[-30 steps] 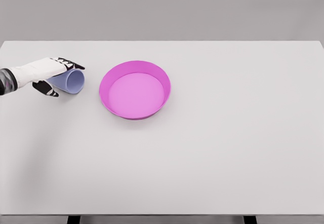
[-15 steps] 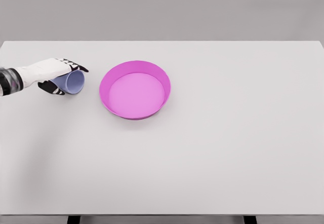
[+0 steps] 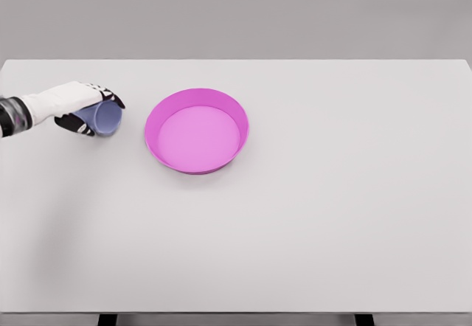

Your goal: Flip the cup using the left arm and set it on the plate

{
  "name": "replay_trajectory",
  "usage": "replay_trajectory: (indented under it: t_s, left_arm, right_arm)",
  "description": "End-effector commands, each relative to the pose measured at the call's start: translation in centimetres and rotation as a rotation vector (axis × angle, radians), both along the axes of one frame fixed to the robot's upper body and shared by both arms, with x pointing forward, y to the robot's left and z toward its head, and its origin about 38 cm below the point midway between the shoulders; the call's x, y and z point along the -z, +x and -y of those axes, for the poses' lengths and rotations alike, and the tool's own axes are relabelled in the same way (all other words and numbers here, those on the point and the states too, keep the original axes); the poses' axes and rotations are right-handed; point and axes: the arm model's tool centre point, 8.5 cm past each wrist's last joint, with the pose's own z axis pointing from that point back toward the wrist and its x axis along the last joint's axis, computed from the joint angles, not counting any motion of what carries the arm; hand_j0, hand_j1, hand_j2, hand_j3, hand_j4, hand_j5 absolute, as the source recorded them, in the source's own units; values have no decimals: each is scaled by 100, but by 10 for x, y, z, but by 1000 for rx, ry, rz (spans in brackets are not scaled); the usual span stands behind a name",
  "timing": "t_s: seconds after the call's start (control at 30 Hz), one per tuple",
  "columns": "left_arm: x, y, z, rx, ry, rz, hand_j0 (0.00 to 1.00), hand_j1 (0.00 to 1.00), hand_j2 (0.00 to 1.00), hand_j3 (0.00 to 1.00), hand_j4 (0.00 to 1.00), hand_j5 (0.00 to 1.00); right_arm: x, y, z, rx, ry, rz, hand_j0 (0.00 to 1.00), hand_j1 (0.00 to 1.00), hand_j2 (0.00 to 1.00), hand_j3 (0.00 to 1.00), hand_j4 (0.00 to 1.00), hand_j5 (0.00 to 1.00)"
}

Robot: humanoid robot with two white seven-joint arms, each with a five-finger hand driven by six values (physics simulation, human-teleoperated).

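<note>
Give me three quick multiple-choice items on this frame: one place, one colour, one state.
1. Where is the cup relative to the plate?
A. to its left
B. inside it
C. to its right

2. What colour is the plate?
A. green
B. magenta
C. yellow

3. How is the cup oriented?
A. upright
B. upside down
C. on its side, mouth toward the plate

Key: 1 A, the cup sits on the table left of the plate, apart from it. 2 B, rim and floor are magenta. 3 C, the round opening faces right, with the left hand wrapped around it.
</note>
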Motion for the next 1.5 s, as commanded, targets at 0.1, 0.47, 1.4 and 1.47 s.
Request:
replay_trajectory:
  t_s: [0.1, 0.47, 1.4, 1.47]
  left_arm:
    - [-10, 0, -3, -16, -104, 13, 71, 71, 71, 71, 71, 71]
    - [-20, 2, 5, -21, -293, 18, 72, 72, 72, 72, 72, 72]
    - [-41, 0, 65, 109, -572, 39, 73, 73, 73, 73, 73, 73]
    - [-42, 0, 67, 115, -578, 38, 73, 73, 73, 73, 73, 73]
  right_arm:
    - [0, 0, 0, 0, 0, 0, 100, 100, 100, 100, 100, 100]
    - [0, 0, 0, 0, 0, 0, 100, 100, 100, 100, 100, 100]
    - [0, 0, 0, 0, 0, 0, 100, 100, 100, 100, 100, 100]
    - [0, 0, 0, 0, 0, 0, 100, 100, 100, 100, 100, 100]
